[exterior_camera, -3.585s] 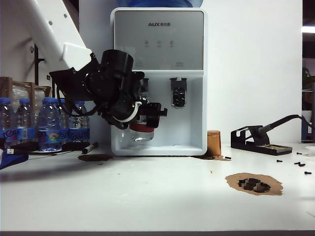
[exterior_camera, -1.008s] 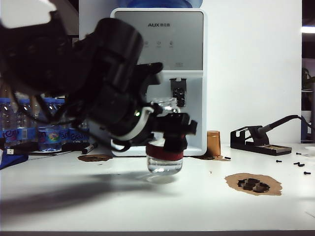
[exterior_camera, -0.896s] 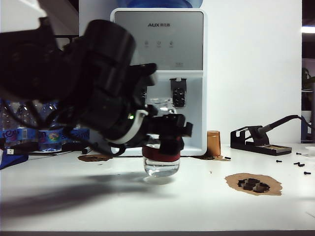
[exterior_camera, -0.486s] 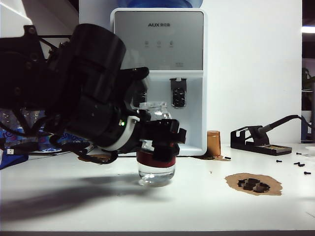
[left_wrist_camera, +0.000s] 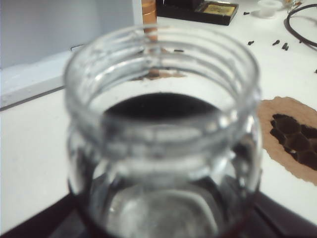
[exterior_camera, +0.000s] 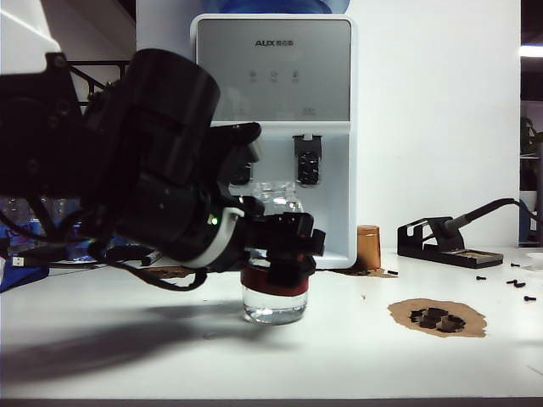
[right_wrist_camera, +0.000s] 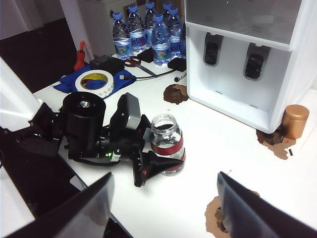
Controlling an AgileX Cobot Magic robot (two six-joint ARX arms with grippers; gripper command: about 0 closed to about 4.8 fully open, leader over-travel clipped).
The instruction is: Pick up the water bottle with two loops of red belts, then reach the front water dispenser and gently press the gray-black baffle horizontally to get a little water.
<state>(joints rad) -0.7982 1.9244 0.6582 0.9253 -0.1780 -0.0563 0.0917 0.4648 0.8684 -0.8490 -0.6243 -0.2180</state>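
The bottle (exterior_camera: 273, 292) now sits on the table (exterior_camera: 339, 348), out in front of the dispenser (exterior_camera: 273, 136). A few seconds ago it was up inside the dispenser's bay, by the left paddle. One second ago it hung just above the table. So the arm has brought it back and set it down. I think the water step is done, because a little water shows at the bottom of the bottle.

The left gripper (exterior_camera: 284, 250) is still clamped on the bottle, with its fingers on the red bands. Letting go looks like the next job.

The right gripper (right_wrist_camera: 163, 208) hangs high over the table with its fingers wide apart and nothing between them. It is well away from the bottle.

The front view hides the right gripper. The right wrist view shows the whole table from above: the bottle (right_wrist_camera: 167, 145) standing up straight, the left gripper (right_wrist_camera: 153, 163) around it, and both dark paddles. The left wrist view looks down into the open mouth of the bottle (left_wrist_camera: 163, 129), but it is blurry.
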